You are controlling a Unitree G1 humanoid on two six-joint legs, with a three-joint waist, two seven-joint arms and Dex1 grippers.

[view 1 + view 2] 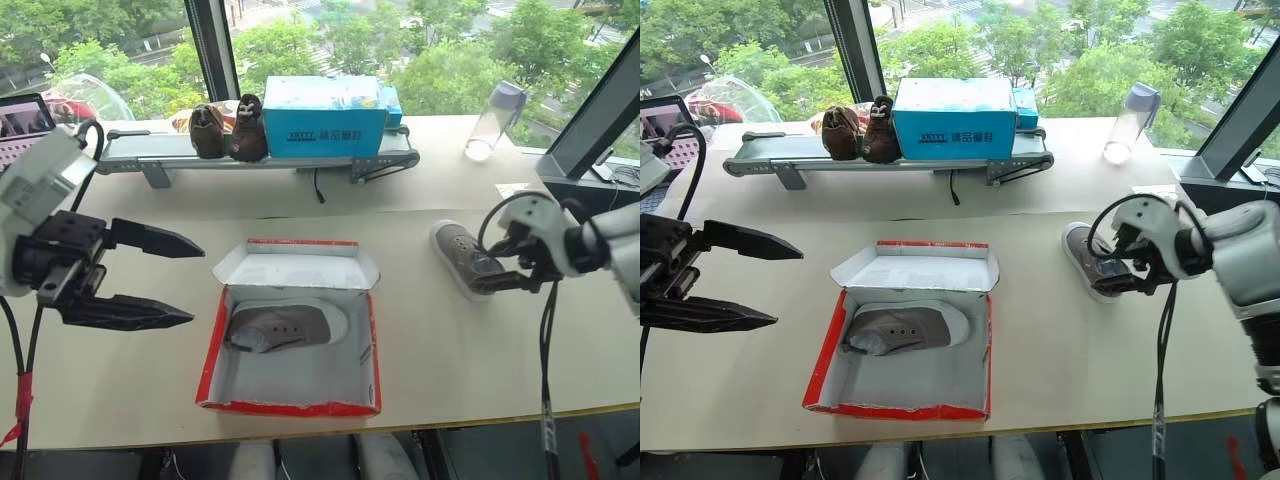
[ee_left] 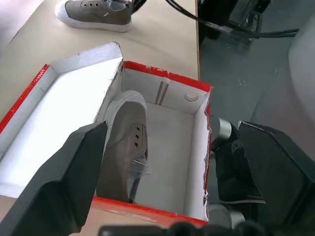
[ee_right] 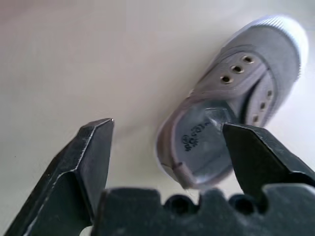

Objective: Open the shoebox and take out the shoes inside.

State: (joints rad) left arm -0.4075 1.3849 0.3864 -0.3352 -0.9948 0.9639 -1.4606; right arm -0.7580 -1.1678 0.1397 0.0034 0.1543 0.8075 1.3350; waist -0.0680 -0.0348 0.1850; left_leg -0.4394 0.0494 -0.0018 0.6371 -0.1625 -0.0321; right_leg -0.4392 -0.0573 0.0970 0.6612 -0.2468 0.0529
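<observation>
In the open red cardboard shoebox (image 1: 292,345), one grey sneaker (image 1: 285,325) is partly hidden by its wall. The other sneaker (image 1: 462,256) lies right of it, half covered by the right gripper (image 3: 167,147), fingers spread, unclamped. Left of the shoebox, the left gripper (image 1: 170,282) is held wide apart.

The right gripper (image 1: 497,268) covers the heel end of the grey shoe on the table (image 1: 462,257). In the shoebox (image 1: 290,404), the near wall hides part of the floor. Print on the light-blue box (image 1: 325,116) is partly readable. The dark brown shoes (image 1: 228,130) hide part of its left end.
</observation>
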